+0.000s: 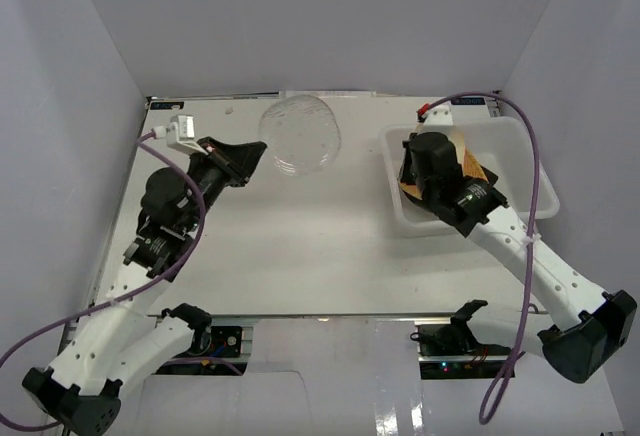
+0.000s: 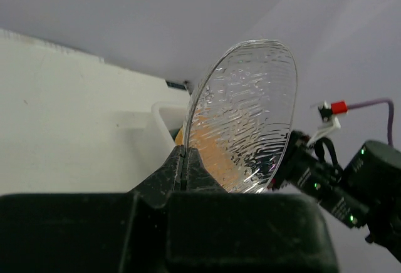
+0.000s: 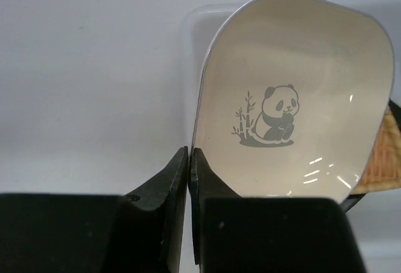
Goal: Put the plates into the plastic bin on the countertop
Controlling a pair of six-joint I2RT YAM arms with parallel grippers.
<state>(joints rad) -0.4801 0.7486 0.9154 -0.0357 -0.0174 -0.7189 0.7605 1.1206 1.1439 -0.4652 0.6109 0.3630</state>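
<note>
The left pincer (image 2: 183, 154) is clenched on the rim of the clear glass plate (image 2: 244, 116), its two black fingers pressed together with the edge of the glass between them. The plate stands on edge and leans a little to the right in the left wrist view. Its surface is rippled, and an orange blur shows through its lower part. From above it shows as a round pale disc over the far middle of the tabletop (image 1: 320, 246), just beyond the tip of the left arm. Its lower edge is well clear of the tabletop.

The right pincer (image 3: 189, 154) is clenched on the rim of a cream dish (image 3: 313, 54), gripping it at its lower left edge. The dish is a rounded square with a thin grey rim, and a panda with bamboo (image 3: 276, 115) is printed in its middle. It tilts up and away from the fingers, its face turned to the wrist camera.

The plastic bin (image 1: 510, 141) sits at the far right of the tabletop, well apart from the glass plate. Seen from above, the right arm's wrist reaches over it from the near side. The orange woven plate (image 1: 472, 163) lies inside the bin, partly hidden under that wrist. In the right wrist view a strip of its weave shows past the right edge of the cream dish, and a corner of the bin's pale wall shows behind the dish's upper left
</note>
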